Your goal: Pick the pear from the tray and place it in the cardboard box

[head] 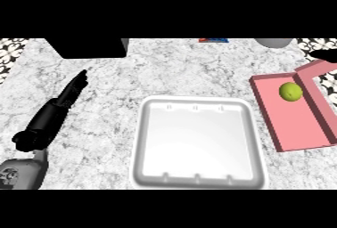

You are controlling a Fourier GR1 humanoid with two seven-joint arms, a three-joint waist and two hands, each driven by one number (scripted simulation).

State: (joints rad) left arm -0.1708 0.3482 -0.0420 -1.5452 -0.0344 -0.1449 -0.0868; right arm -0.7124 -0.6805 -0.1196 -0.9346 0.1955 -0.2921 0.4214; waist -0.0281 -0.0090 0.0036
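Marble-patterned counter (99, 116) is being seen from the head view, with only one hand clearly showing: the left hand (56, 113), which is being held out flat over the counter with its fingers straight and released, grasping nothing. Well to the right of that hand, a white tray (148, 147) is lying with nothing in it, its ribbed floor being left bare. Farther right again, well apart from the left hand, a pink open box (299, 133) is sitting with one flap raised, and the pear (291, 91), a small yellow-green fruit, is resting inside it near the far end. Although the task is calling the box cardboard, it is being shown here as pink. The right hand is hardly being shown: only a dark shape at the right edge, above the box flap, may belong to it, and whether it is open or clenched cannot be told. Judging from how things are lying, the placing step is being finished or is already done, since the pear is sitting in the box and not in the tray. The next move is probably calling only for the arm on the right to be drawn clear of the box without the flap being knocked. Beyond the left hand, a black block (92, 46) is standing at the counter's far edge.
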